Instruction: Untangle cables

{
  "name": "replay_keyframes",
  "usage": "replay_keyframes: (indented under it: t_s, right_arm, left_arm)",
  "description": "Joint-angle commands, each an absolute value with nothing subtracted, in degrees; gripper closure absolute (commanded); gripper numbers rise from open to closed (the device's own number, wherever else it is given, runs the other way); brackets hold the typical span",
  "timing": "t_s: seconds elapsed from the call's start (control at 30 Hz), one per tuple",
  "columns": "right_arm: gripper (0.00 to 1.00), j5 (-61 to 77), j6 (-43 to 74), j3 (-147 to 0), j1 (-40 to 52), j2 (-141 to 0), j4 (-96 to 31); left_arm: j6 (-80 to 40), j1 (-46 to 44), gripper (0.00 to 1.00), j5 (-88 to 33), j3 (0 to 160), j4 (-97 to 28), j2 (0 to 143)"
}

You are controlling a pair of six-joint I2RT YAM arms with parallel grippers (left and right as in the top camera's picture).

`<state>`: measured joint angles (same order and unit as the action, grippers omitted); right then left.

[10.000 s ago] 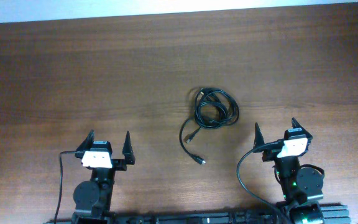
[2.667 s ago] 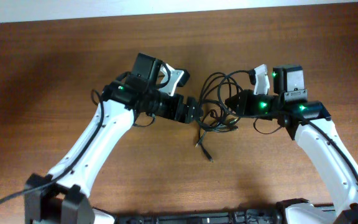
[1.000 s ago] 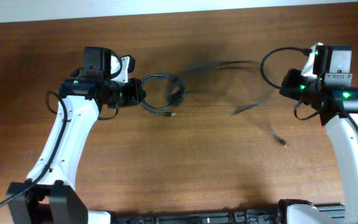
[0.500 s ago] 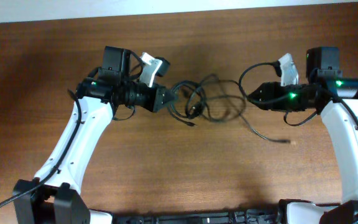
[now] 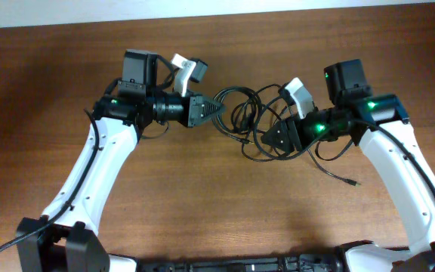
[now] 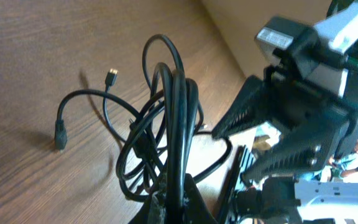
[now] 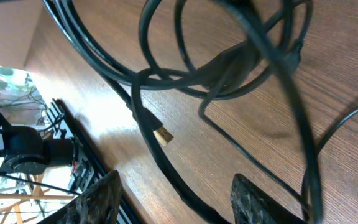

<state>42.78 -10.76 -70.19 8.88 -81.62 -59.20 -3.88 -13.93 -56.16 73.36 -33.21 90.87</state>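
Dark wood of the table (image 5: 202, 208) is seen under everything. At the left, the left tool (image 5: 213, 109) is clenched on several strands of the cables (image 5: 245, 123). In the wrist view these strands are gathered side by side into its fingers (image 6: 166, 205). The bundle appears to be pinned there so that one side is anchored while the other is worked on.

In the middle, between the two tools, the cables are held in loose loops that cross one another and appear partly raised off the table. A small plug (image 6: 60, 142) and a gold-tipped connector (image 6: 111, 73) are seen trailing on the wood.

At the right, the right tool (image 5: 272, 138) is held spread open and pointed into the lower right edge of the bundle. Nothing is gripped by it, though a strand is seen passing between its fingers (image 7: 101, 199). It is judged to be placed for a hold on a single loop.

Farther right, a free end (image 5: 351, 182) is laid on the table apart from the knot, which suggests that one cord is partly drawn out.
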Motion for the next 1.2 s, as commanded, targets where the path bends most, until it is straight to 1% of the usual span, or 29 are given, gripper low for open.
replay_keyframes:
  t_s: [0.0, 0.13, 0.17, 0.2, 0.27, 0.3, 0.4, 0.47, 0.53, 0.57, 0.6, 0.63, 0.77, 0.87, 0.93, 1.03, 1.17]
  right_arm:
    - [0.44, 42.6, -11.8, -71.0, 10.1, -81.8, -59.2]
    - [0.44, 38.1, -11.7, -71.0, 10.1, -81.8, -59.0]
    - [0.45, 37.3, -11.7, -71.0, 10.1, -81.8, -58.7]
    - [0.48, 35.1, -11.4, -71.0, 10.1, -81.8, -58.0]
    - [0.48, 23.4, -2.6, -71.0, 10.1, -81.8, -54.8]
    - [0.47, 21.1, -0.4, -71.1, 10.1, -81.7, -53.6]
    - [0.44, 20.7, 1.0, -72.3, 10.1, -80.4, -50.9]
    - [0.43, 20.7, 1.0, -73.7, 10.1, -79.6, -51.0]
    - [0.43, 20.8, 1.2, -74.9, 10.1, -78.1, -50.9]
    - [0.42, 23.9, 1.1, -74.9, 10.1, -77.3, -51.5]
    - [0.41, 30.1, 0.4, -74.9, 10.1, -77.2, -53.1]
    - [0.41, 34.5, -2.2, -74.8, 10.2, -77.6, -55.2]
    - [0.41, 34.7, -5.8, -74.7, 12.8, -79.9, -58.1]
    - [0.41, 33.8, -5.7, -74.7, 15.4, -80.9, -56.0]
    - [0.41, 31.4, -5.8, -74.7, 16.1, -81.5, -54.0]
    - [0.41, 27.5, -5.8, -74.5, 16.1, -82.6, -52.4]
    - [0.42, 26.2, -5.8, -74.5, 16.1, -86.0, -49.8]
  left_arm:
    - [-12.0, -14.0, 1.00, -58.5, 73.4, -29.6, 90.4]
    - [-29.9, -14.0, 1.00, -58.7, 73.4, -21.5, 90.4]
    - [-30.6, -14.0, 1.00, -58.6, 73.4, -20.4, 90.4]
    - [-30.6, -14.0, 1.00, -56.4, 73.4, -20.0, 90.4]
    - [-29.0, -14.0, 1.00, -51.1, 73.4, -21.7, 90.5]
    - [-28.6, -14.0, 1.00, -48.9, 73.4, -23.4, 90.5]
    - [-28.6, -14.0, 1.00, -42.9, 73.4, -28.4, 90.5]
    - [-29.0, -14.0, 1.00, -42.5, 73.4, -27.9, 90.5]
    - [-32.5, -13.8, 1.00, -42.1, 73.4, -27.1, 90.5]
    - [-35.4, -13.7, 1.00, -42.2, 73.4, -25.5, 90.5]
    - [-39.2, -13.7, 1.00, -42.3, 73.4, -23.4, 90.5]
    - [-43.5, -13.7, 1.00, -44.2, 73.4, -20.9, 90.4]
    - [-48.9, -13.7, 1.00, -50.7, 73.4, -16.3, 90.4]
    - [-55.4, -13.7, 1.00, -54.1, 73.4, -16.1, 90.4]
    - [-60.3, -13.7, 1.00, -58.9, 73.4, -14.4, 90.4]
    - [-63.8, -13.7, 1.00, -63.2, 73.4, -11.3, 90.4]
    - [-65.3, -13.7, 1.00, -64.1, 73.4, -9.5, 90.4]
